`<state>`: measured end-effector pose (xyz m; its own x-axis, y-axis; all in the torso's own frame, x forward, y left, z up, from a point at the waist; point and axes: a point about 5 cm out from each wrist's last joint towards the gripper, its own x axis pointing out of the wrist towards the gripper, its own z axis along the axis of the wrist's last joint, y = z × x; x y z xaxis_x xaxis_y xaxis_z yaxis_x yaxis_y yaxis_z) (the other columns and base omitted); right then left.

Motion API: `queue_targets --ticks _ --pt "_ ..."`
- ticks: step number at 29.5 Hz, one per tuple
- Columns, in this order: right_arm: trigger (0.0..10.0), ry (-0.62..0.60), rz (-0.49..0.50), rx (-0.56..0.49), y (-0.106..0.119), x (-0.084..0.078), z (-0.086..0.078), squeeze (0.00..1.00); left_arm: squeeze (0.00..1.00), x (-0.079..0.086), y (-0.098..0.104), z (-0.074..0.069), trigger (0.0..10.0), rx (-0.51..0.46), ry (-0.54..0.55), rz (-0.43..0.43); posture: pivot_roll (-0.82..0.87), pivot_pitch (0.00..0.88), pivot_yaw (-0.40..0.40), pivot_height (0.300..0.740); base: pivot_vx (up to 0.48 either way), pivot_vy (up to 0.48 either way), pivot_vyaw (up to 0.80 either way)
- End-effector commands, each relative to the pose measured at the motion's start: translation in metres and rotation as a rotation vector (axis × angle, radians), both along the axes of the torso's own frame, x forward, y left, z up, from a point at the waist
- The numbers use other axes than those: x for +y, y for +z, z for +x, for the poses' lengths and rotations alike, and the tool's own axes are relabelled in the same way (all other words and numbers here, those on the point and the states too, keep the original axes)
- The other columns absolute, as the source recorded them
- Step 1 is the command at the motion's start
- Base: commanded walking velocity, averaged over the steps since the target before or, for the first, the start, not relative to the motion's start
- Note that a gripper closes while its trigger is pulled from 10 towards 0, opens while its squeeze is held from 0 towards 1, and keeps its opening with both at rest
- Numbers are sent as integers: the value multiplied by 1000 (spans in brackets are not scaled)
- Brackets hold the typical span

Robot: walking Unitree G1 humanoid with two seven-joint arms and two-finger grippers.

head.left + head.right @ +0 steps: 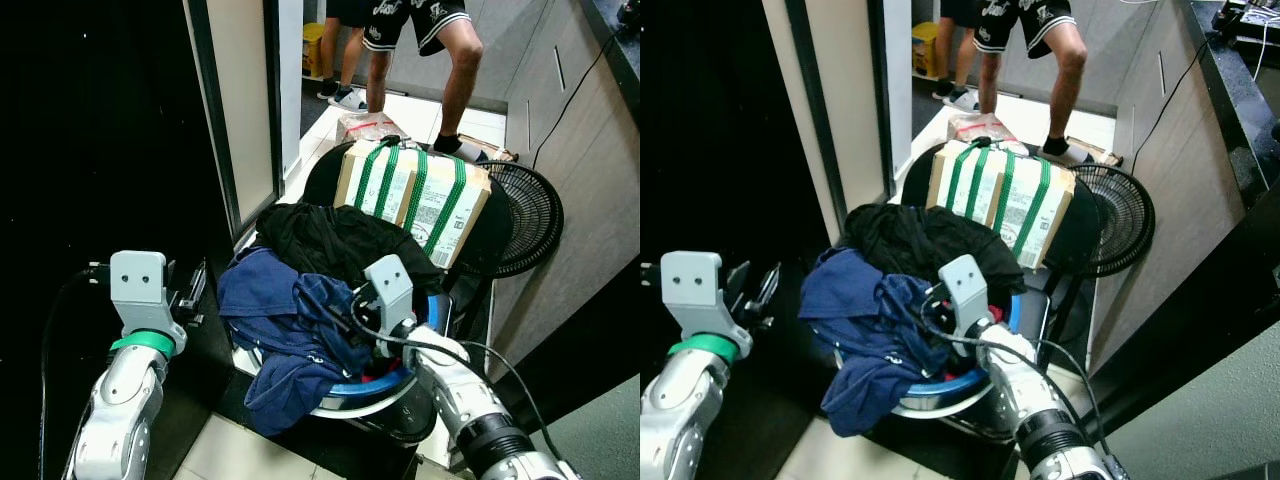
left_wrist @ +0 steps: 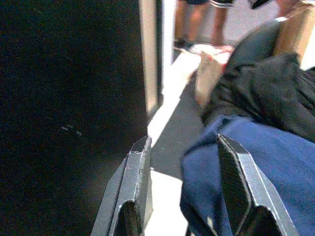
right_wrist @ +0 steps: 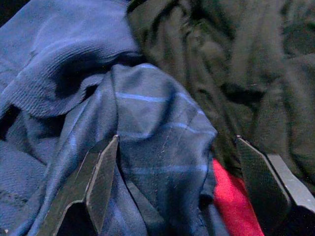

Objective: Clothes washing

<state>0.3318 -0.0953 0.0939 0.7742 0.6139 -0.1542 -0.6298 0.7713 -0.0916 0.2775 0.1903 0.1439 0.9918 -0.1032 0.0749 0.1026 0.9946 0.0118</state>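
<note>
A blue laundry basket (image 1: 385, 384) holds a heap of clothes: a blue garment (image 1: 270, 300) spilling over the near left side, a dark blue checked cloth (image 3: 152, 147), a black garment (image 1: 335, 240) behind, and a bit of red cloth (image 3: 231, 196). My right gripper (image 3: 174, 184) is open just above the checked cloth, fingers spread on either side of it. My left gripper (image 2: 184, 189) is open at the basket's left, next to the blue garment (image 2: 256, 162), beside a dark doorway.
A cardboard box (image 1: 415, 195) with green straps stands behind the basket. A black floor fan (image 1: 525, 215) leans at the right by a cabinet wall. A person's legs (image 1: 455, 70) stand in the corridor beyond. A door frame (image 1: 240, 110) rises at the left.
</note>
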Motion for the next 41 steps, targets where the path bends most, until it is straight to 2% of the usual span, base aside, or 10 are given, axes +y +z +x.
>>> queue_targets --ticks 1,3,7,8,9,10,30,38,41 --pt "10000 30 -27 32 -12 3 -6 0 0 -9 -3 -7 10000 16 -115 -6 132 47 50 740 0 0 0" --pt "10000 45 -38 32 -15 4 -9 0 0 -21 -4 -17 10000 28 -287 9 133 45 50 740 0 0 0" --pt "10000 63 -42 36 -16 5 -11 0 0 -27 -6 -22 10000 49 -359 46 134 44 51 740 0 0 0" --pt "4824 70 -44 39 -18 5 -12 0 0 -28 -8 -23 10000 54 -364 59 134 42 53 740 0 0 0" --pt "4824 70 -44 39 -18 5 -12 0 0 -28 -8 -23 10000 54 -364 59 134 42 53 740 0 0 0" --pt "0 77 -46 44 -19 4 -13 0 0 -29 -8 -23 10000 57 -366 71 133 39 55 740 0 0 0" --pt "0 101 -24 29 -20 6 -15 0 0 -32 -8 -21 10000 47 -386 91 122 33 57 740 0 0 0" --pt "0 97 11 13 -15 6 -13 0 0 -31 -8 -20 10000 40 -365 82 121 35 56 740 0 0 0" --pt "0 76 59 -7 -8 5 -10 0 0 -29 -7 -19 10000 33 -353 71 120 31 55 740 0 0 0"
